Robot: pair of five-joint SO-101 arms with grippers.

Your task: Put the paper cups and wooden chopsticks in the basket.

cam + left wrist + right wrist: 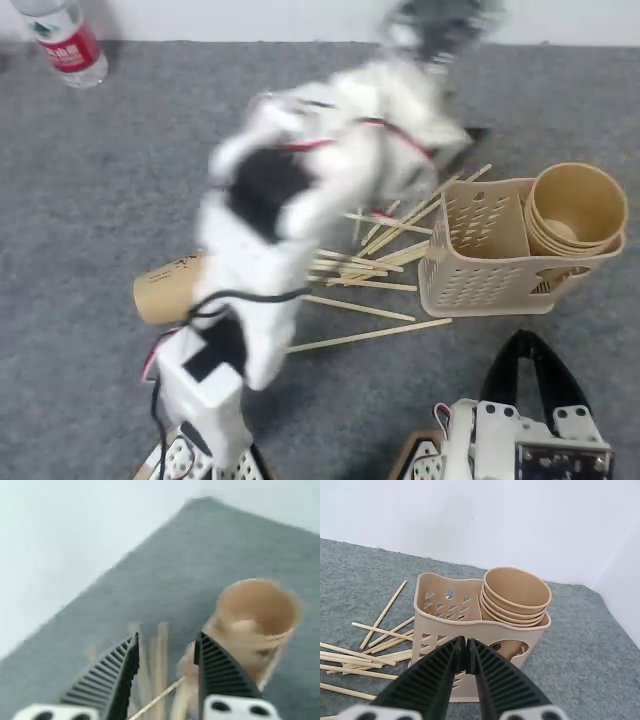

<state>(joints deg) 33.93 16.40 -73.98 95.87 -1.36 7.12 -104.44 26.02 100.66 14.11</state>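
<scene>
Left pincer (pixel 166 642) hangs part open over scattered chopsticks (pixel 365 265); right pincer (pixel 466 645) sits closed, empty, beside basket (pixel 432 625) holding stacked cups (pixel 517 587).

**Crowded middle, open left side**

The left arm (pixel 300 200) leans across the middle of the surface (pixel 100 200), covering part of the loose chopsticks (pixel 365 305) and the tipped cup (pixel 165 288). The basket (pixel 480 270) blocks the right side. Stacked cups (pixel 575 210) fill its right compartment, and its left compartment stands open from above. A bottle (pixel 65 45) stands in the far left corner, with bare surface between it and the arm.
</scene>
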